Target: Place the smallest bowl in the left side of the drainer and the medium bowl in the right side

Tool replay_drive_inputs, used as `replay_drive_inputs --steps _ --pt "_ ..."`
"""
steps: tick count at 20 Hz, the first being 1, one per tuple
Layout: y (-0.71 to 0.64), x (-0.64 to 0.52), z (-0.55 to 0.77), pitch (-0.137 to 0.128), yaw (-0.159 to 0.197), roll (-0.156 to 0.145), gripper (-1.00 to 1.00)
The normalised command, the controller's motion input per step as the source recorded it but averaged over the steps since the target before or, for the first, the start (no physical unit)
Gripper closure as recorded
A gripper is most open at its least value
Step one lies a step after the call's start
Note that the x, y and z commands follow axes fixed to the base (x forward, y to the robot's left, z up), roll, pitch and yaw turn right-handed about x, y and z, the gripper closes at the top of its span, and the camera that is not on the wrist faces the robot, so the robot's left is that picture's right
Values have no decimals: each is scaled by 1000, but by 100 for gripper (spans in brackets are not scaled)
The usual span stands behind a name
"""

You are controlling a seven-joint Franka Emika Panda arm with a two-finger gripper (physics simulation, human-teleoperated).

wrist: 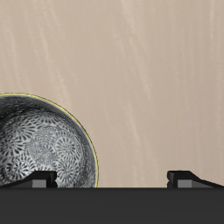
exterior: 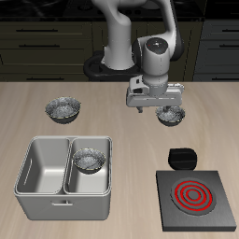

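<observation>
Wrist view: the gripper (wrist: 114, 179) is seen spread wide above what is judged the medium bowl (wrist: 44, 153) on the bench (wrist: 131, 70), a stiff, light, slippery metal shell best pinched across its thin rim, one finger inside.

You get nothing to read here: no word, number, label or brand shows in either view. The stove (exterior: 196, 199) carries only plain red rings, which are no sign or lettering, and the speckled pattern inside the bowl (wrist: 39, 144) in the wrist view spells nothing.
</observation>
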Motion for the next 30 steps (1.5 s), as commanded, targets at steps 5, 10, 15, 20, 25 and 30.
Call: replay_drive_inputs --steps 5,10,15,20,25,30 --pt "-5 -109 -398 40 -7 7 -100" --pt "73 -125 -236 20 28 38 100" --pt "95 -124 12 8 -7 52 100" --pt "73 -35 78 -7 -1 38 100" --pt "-184 103 230 -9 -15 -34 100" --pt "-454 201 546 -32 -16 -74 100"
